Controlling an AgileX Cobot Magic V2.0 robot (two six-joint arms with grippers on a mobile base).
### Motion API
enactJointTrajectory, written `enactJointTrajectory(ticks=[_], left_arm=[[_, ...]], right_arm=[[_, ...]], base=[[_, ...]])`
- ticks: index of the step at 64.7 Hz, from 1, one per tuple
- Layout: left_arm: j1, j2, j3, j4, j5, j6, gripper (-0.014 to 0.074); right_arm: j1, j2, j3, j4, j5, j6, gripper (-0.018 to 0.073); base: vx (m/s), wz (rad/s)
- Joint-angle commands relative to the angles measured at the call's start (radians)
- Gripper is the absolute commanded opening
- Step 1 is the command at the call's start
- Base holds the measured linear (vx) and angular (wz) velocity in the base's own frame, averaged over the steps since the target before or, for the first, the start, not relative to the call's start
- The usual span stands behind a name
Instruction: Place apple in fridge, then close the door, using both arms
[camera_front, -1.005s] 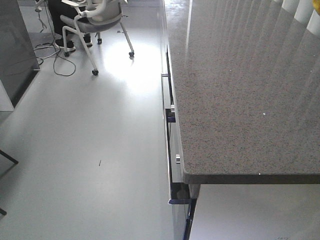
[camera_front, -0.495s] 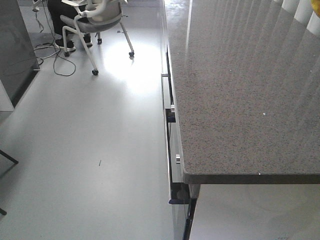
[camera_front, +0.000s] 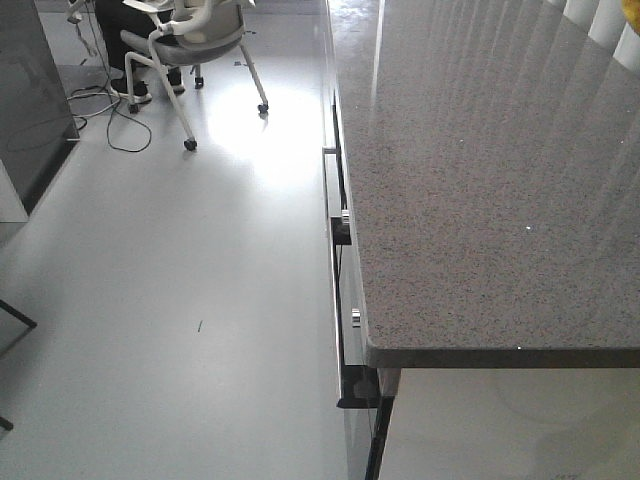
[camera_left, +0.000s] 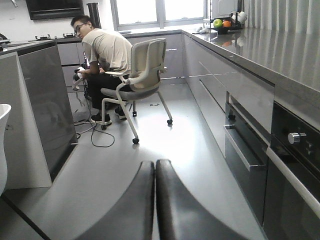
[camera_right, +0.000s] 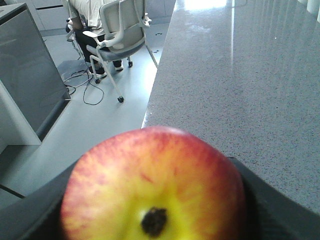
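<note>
Well, from the front view neither arm shows. The speckled grey surface (camera_front: 480, 180) fills the right side, its near corner hanging over dark drawers (camera_front: 345, 232) with metal handles (camera_front: 334, 300). To the left lies the pale floor (camera_front: 180, 300), with a white chair (camera_front: 190, 40) on castors at the top. A dark cabinet (camera_front: 30, 100) stands at the left edge.

From the left wrist, the left end effector (camera_left: 154, 165) juts up from the bottom of the picture. Its two dark fingers are pressed flat together, with only a hairline seam between them and nothing gripped. It points down the aisle above the floor. Ahead, a man (camera_left: 102, 50) in a light shirt sits in the chair, facing away to the left, bent over something I can't make out. The surface runs along the right, with drawers and an oven (camera_left: 295, 165) with a metal knob below it. At its far end sit a green fruit (camera_left: 217, 23) and an orange one just beside it.

From the right wrist, the apple (camera_right: 155, 175) fills the foreground, red streaked over yellow, its dark dimple facing the camera. The right end effector (camera_right: 152, 222) has it clamped, with dark fingers (camera_right: 285, 210) on either side, spread just as wide as the fruit. Behind the apple the surface stretches off to the right and the floor to the left. Whether the apple hangs over the surface or the floor I can't tell. The chair and the man are far back on the left.
</note>
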Motion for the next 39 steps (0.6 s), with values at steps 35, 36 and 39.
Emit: enactJointTrajectory(ticks=[35,36,39], left_arm=[[-0.003,-0.015,-0.017,-0.009,-0.075,-0.003,-0.0006],[-0.003,-0.015,-0.017,-0.009,-0.075,-0.003,-0.0006],[-0.003,-0.015,-0.017,-0.009,-0.075,-0.003,-0.0006]], right_arm=[[-0.004,-0.021,-0.036,0.012,-0.082,-0.008,0.0060],[-0.004,-0.021,-0.036,0.012,-0.082,-0.008,0.0060],[-0.004,-0.021,-0.036,0.012,-0.082,-0.008,0.0060]], base=[[0.00,0.00],[0.00,0.00],[0.00,0.00]])
